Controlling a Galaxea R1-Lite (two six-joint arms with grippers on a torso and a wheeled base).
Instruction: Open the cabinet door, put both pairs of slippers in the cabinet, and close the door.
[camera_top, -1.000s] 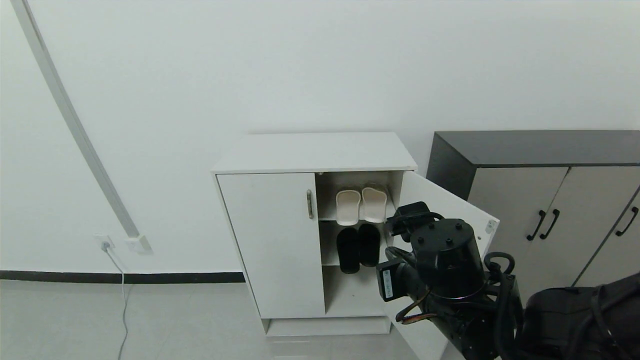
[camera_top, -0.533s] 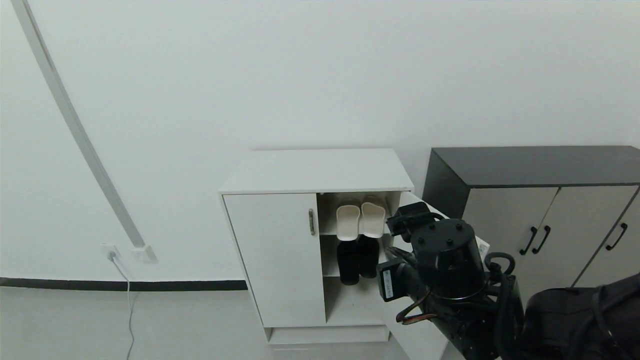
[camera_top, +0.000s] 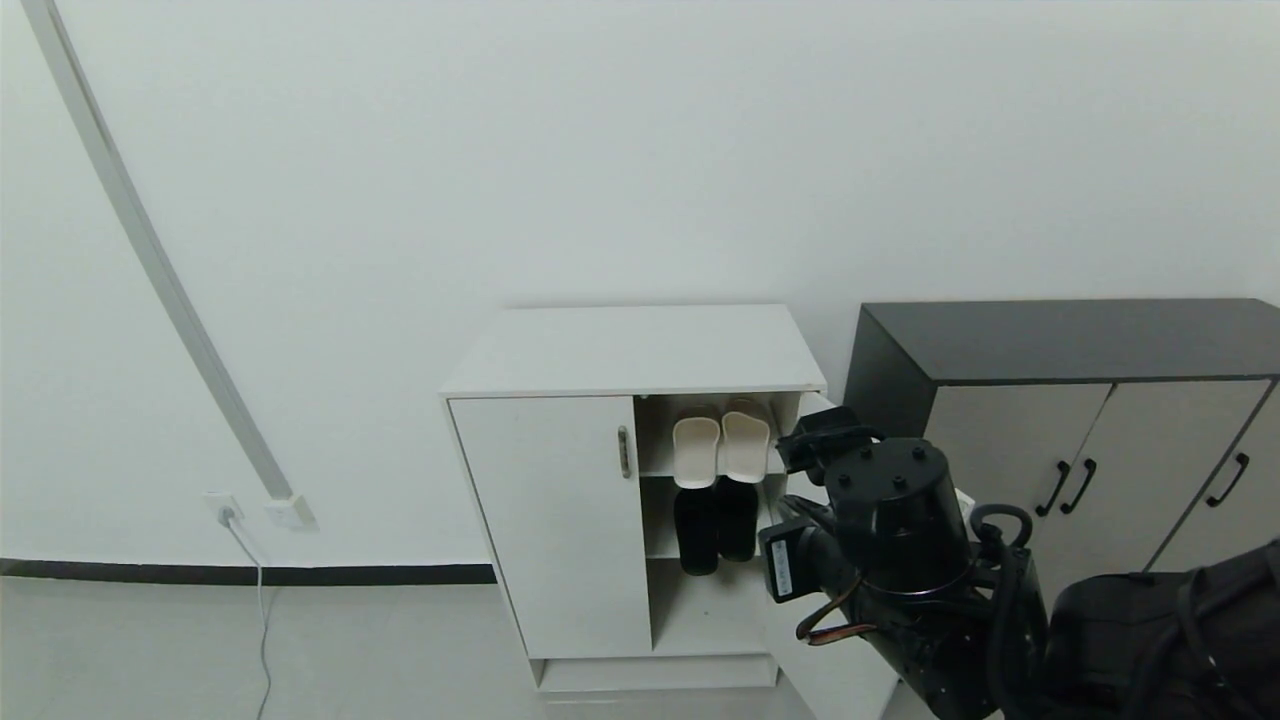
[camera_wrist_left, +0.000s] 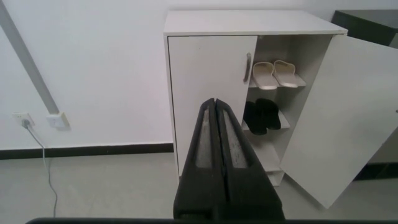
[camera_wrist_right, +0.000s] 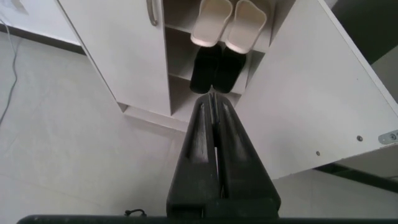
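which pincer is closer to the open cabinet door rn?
Right. The right pincer is out in front of the cabinet, with a clear gap to the open door; the left pincer is farther back, in front of the closed door.

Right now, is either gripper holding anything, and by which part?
Nothing is held. The left gripper and right gripper are both shut and empty.

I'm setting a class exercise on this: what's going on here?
Both pairs of slippers are in the white cabinet: the white slippers on the upper shelf, the black slippers on the shelf below. Its right door stands open. The right gripper, shut and empty, is near that door; closing it remains.
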